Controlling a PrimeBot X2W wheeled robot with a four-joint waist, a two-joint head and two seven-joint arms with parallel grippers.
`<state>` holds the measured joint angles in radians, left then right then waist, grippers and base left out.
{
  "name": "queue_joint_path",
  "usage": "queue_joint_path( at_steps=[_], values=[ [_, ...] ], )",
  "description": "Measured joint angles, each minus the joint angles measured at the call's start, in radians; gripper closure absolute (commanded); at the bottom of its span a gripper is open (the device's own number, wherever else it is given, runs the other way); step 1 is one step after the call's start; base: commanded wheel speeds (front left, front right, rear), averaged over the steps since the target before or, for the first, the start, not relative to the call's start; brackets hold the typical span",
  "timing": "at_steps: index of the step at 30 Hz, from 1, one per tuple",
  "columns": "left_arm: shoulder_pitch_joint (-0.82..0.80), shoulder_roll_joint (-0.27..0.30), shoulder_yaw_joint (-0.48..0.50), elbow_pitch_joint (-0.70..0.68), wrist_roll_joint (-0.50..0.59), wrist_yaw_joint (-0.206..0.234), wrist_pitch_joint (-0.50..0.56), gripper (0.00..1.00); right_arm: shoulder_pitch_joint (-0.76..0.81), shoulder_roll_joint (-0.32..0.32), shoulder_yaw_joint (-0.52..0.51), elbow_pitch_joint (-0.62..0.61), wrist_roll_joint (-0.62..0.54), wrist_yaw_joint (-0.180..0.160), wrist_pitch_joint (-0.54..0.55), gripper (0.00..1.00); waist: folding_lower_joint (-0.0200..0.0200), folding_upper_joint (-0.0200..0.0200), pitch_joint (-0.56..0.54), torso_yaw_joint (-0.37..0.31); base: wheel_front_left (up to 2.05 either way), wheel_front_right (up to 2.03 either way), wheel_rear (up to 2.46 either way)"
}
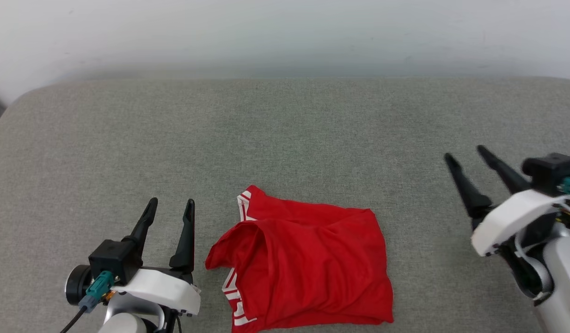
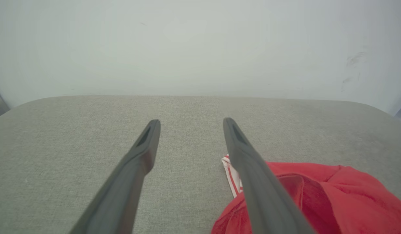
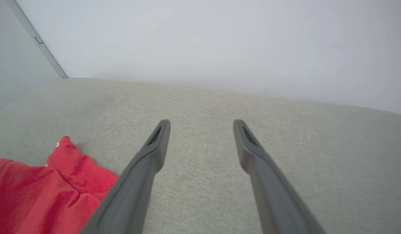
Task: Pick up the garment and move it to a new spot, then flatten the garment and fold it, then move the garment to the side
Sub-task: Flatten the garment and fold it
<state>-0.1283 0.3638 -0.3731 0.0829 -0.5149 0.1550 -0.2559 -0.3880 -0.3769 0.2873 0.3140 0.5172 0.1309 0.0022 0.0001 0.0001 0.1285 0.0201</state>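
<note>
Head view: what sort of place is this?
Probably an indoor robot test setup, though it could be a cushioned seat or bed: a plain grey fabric surface against a bare white wall, with a red garment lying on it.

The desk (image 1: pixel 285 134) is covered in grey woven fabric, and its far corners are rounded where it meets a pale wall. The red garment (image 1: pixel 312 268) lies directly on it near the front edge, about midway across. It is loosely folded and creased, with white-and-red striped trim showing along its left side.
</note>
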Motion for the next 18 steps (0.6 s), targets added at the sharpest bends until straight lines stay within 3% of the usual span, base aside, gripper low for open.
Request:
queue_joint_path(
  at_steps=[4, 7, 18],
  values=[
    [0.012, 0.003, 0.025, -0.008, 0.001, 0.023, -0.002, 0.00, 0.095, 0.028, -0.175, -0.095, -0.117, 0.000, -0.079, 0.00, 0.0000, 0.0000, -0.007, -0.012, 0.00, 0.00, 0.00],
    [0.027, 0.005, 0.040, -0.011, 0.002, 0.032, -0.003, 0.00, 0.169, 0.071, -0.242, -0.179, -0.172, 0.000, -0.109, 0.00, 0.0000, 0.0000, -0.016, -0.016, 0.00, 0.00, 0.00],
    [0.122, 0.012, 0.061, -0.019, 0.018, 0.052, -0.004, 0.00, 0.438, 0.211, -0.293, -0.378, -0.261, 0.000, -0.073, 0.00, -0.0001, 0.0000, -0.076, -0.013, 0.00, 0.00, 0.00]
  ],
)
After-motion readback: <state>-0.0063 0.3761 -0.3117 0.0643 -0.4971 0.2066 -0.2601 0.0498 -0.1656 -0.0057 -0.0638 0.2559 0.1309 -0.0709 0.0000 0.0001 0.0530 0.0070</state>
